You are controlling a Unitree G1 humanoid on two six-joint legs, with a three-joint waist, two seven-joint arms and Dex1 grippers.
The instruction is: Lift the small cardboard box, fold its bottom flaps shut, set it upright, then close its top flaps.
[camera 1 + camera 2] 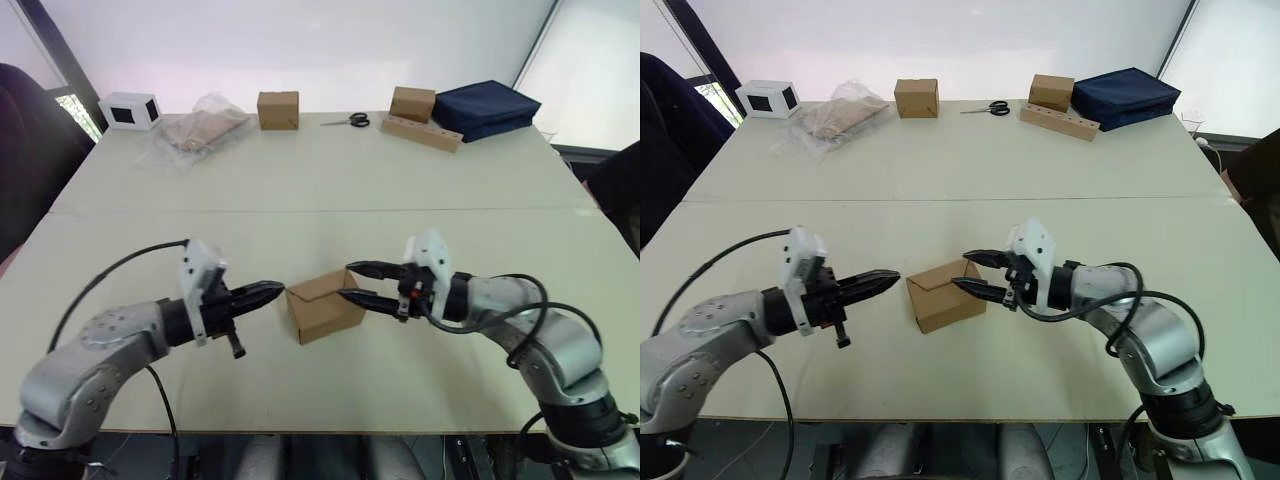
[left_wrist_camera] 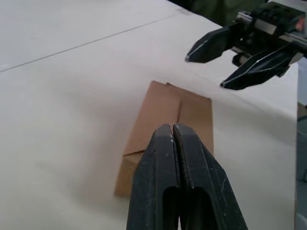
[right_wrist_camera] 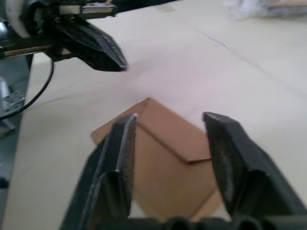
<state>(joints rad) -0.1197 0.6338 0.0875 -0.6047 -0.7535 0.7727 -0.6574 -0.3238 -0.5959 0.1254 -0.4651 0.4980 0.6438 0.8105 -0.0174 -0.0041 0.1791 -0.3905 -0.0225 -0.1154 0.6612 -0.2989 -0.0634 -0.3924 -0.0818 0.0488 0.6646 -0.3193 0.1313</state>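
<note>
Cardboard, plain and brown: the small cardboard box (image 1: 324,304) sits closed on the pale table (image 1: 320,190), near its front edge, between two robot arms. The left gripper (image 1: 272,291) has its fingers pressed together, tips just beside the box's left corner. The right gripper (image 1: 352,282) is partly open at the box's right side, holding nothing.
</note>
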